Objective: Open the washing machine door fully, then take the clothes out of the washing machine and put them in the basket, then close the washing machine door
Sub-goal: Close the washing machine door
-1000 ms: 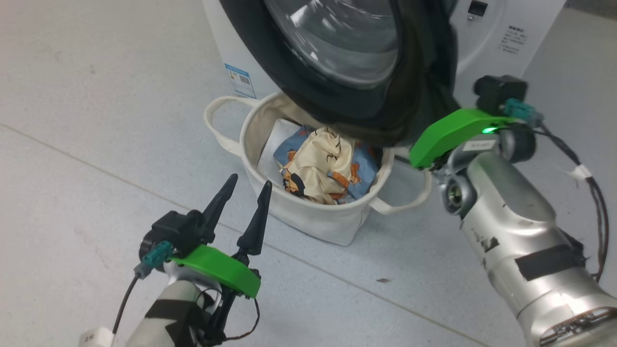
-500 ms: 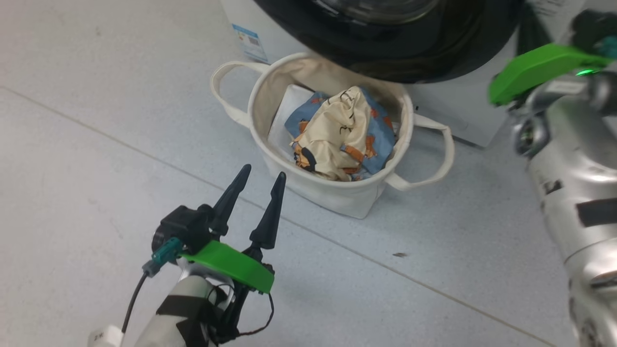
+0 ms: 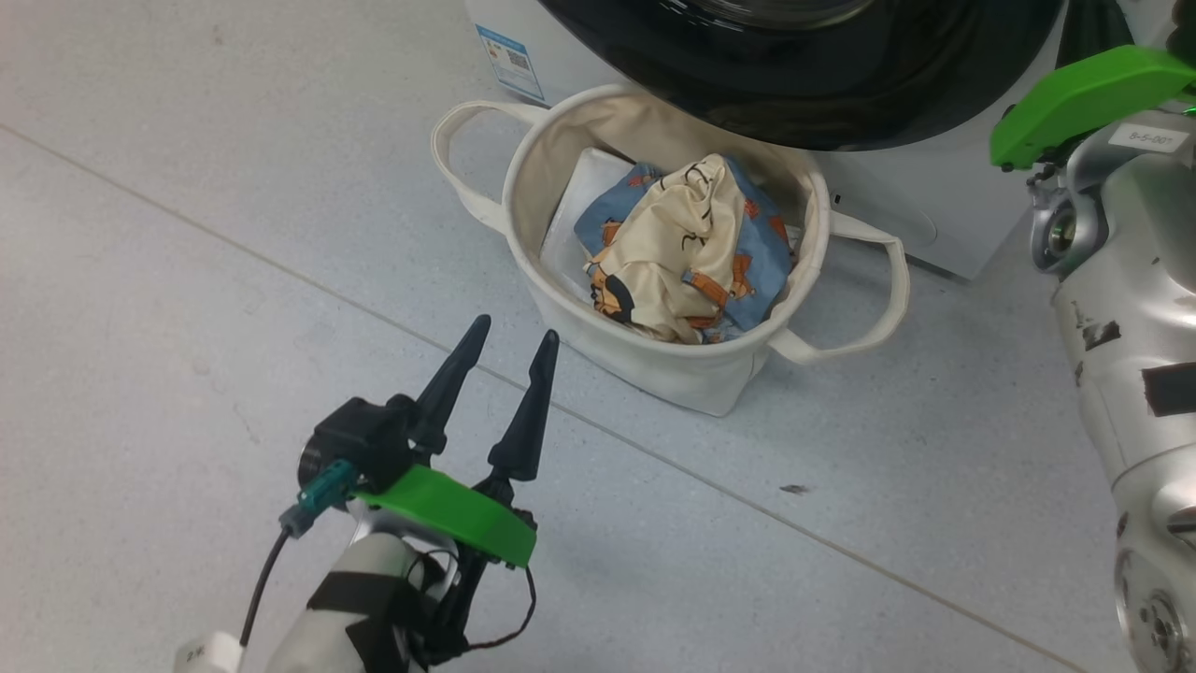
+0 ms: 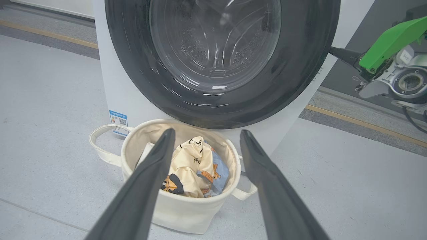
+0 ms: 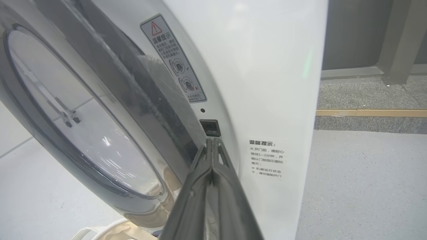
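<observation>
Nearest the robot, the left claw (image 3: 516, 329) is hovering over the floor (image 3: 187, 280) with its two fingers spread wide and holding nothing. It is pointing toward the basket (image 3: 654, 374) and standing apart from it, probably so that it is keeping out of the door's path.

Just beyond, the basket is sitting on the floor right against the foot of the washing machine (image 3: 897, 215), below the drum mouth, where a short drop is enough. The clothes (image 3: 682, 252) are lying bunched inside it, cream and blue with orange print, beside a plain white sheet (image 3: 570, 220). The unloading step is looking finished.

Above the basket, the door (image 3: 794, 93) is hanging over its rim. The right wrist view is showing a gap between the door's inner glass and the white front, so it is not latching yet.

Farthest off, the right claw (image 5: 212, 141) is reaching the door's free edge with its fingers pressed together and gripping nothing, tips just below the latch slot (image 5: 210, 128). A closed pair is likely serving as a stiff pusher for the closing; whether it is touching the rim is hard to tell.
</observation>
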{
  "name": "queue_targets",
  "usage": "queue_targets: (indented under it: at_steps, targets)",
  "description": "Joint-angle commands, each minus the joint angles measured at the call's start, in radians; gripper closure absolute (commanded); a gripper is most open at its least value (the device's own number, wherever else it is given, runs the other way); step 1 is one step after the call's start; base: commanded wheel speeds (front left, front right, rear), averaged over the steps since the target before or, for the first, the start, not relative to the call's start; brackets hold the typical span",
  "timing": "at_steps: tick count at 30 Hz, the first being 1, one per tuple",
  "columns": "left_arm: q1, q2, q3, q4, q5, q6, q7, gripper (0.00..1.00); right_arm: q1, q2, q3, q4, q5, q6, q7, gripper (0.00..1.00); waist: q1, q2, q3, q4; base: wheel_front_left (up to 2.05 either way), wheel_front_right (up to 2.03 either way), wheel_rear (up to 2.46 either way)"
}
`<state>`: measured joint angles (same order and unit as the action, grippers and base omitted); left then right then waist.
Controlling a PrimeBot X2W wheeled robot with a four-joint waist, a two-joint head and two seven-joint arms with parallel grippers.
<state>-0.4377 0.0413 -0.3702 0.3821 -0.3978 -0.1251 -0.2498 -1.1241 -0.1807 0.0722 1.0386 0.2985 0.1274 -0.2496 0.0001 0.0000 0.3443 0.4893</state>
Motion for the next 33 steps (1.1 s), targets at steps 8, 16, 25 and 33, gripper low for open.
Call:
queue_targets:
  at_steps: [8,16,25,33]
  targets:
    - [-0.002,0.010,0.034,-0.030,0.006,-0.006,-0.012,0.00,-0.006,0.041,-0.009,-0.035,-0.038,0.003,-0.012,1.00,-0.0001,0.0000,-0.015,0.001,0.00,0.00,0.00]
    - [0.013,0.024,0.061,-0.025,0.012,-0.006,-0.012,0.00,0.039,0.059,-0.017,-0.061,-0.065,0.003,-0.012,0.00,-0.0001,0.0000,-0.065,-0.027,0.00,0.00,0.00]
    - [0.059,0.107,0.136,-0.011,0.004,-0.006,-0.012,0.00,0.218,0.096,0.054,-0.200,-0.047,0.003,-0.012,0.00,-0.0001,0.0000,-0.180,-0.134,0.00,0.00,0.00]
    - [0.112,0.209,0.217,-0.009,-0.013,-0.006,-0.012,0.00,0.460,0.077,0.083,-0.398,-0.009,0.003,-0.012,0.00,-0.0001,0.0000,-0.270,-0.260,0.00,0.00,0.00]
